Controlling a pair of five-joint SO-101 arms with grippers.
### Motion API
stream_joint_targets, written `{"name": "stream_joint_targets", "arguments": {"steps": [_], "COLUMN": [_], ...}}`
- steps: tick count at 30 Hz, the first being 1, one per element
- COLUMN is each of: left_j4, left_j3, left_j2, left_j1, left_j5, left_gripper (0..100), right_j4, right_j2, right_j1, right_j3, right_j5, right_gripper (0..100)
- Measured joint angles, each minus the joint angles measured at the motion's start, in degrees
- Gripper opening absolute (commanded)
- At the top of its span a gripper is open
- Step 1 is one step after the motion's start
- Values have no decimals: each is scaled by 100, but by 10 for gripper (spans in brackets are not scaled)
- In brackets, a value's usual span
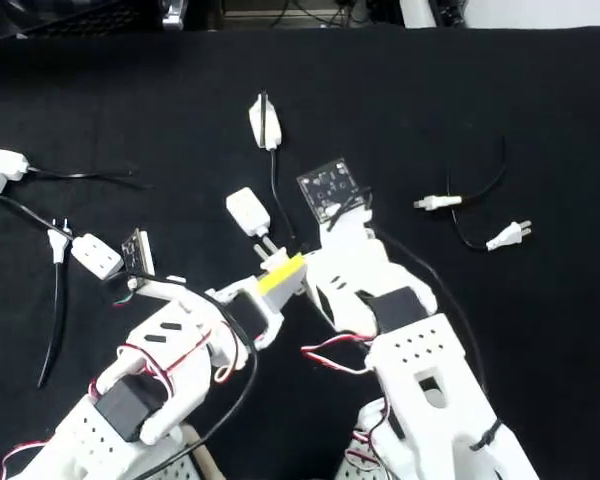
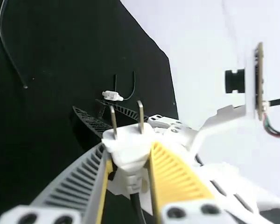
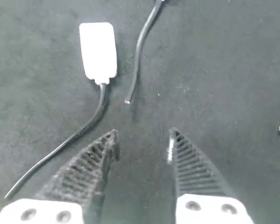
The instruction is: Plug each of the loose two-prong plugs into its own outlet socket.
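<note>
My left gripper is shut on a white two-prong plug, its grey and yellow fingers on either side and the prongs sticking out free. From above, the held plug points at a white outlet socket just beyond it, a small gap between them. My right gripper hangs open above the black cloth with nothing between its fingers. Beyond it lie another white socket on its cable and a loose cable end. That farther socket lies at the back centre.
Two loose plugs each on its own black cable lie to the right. At the left lie two more sockets and a plug with cables. The right arm's camera board stands close beside the held plug.
</note>
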Motion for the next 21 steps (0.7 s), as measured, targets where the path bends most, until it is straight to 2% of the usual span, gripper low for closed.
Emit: {"name": "stream_joint_targets", "arguments": {"steps": [7,16,21], "left_j4": [70,132,44], "left_j3": [35,141,264], "left_j2": [-18,-26,-26], "left_j1": [141,158,-26], "left_j5": [-220,-255,-308], "left_gripper": [30,30,30], "right_j4": [211,879,879], "right_j2": [79,1635,1837], "right_j1": [-141,-299,-273], "right_j3": [-18,-1073,-1143], "right_j5": [88,97,97], "right_gripper": [188,191,194]}}
